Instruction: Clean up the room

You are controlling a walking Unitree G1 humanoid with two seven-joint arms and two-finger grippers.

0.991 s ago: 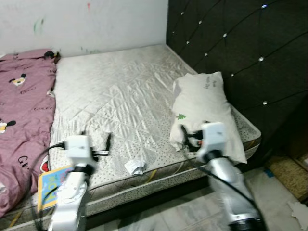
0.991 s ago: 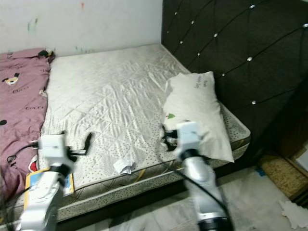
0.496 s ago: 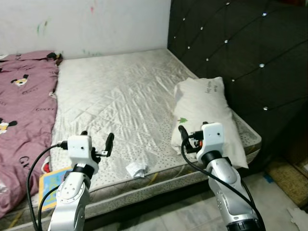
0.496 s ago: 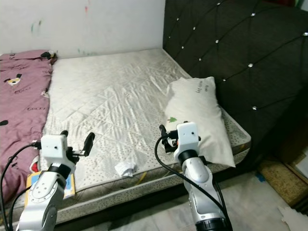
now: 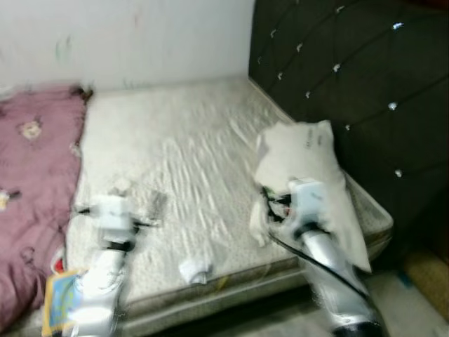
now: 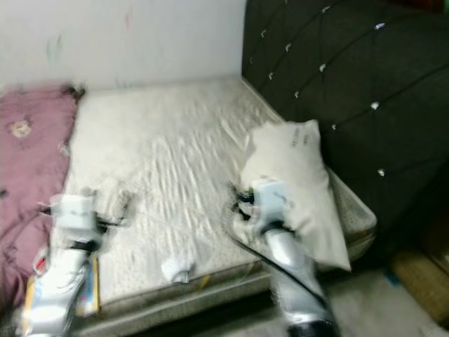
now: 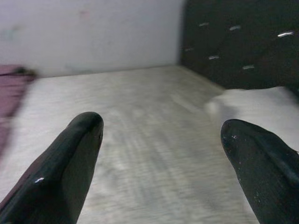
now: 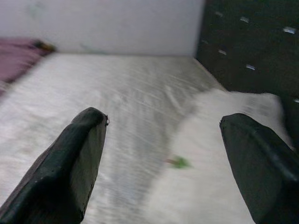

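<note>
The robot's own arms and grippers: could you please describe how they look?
Both arms are silver tubes ending in white boxy wrist blocks. A black cable loops beside the right arm. The left gripper and right gripper each have two long, glossy black fingers with rounded tips.

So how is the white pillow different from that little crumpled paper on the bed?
The pillow is large, plump and lies against the dark headboard; the crumpled paper is small, wadded and sits near the mattress's front edge. Both are whitish and rest on the mattress.
</note>
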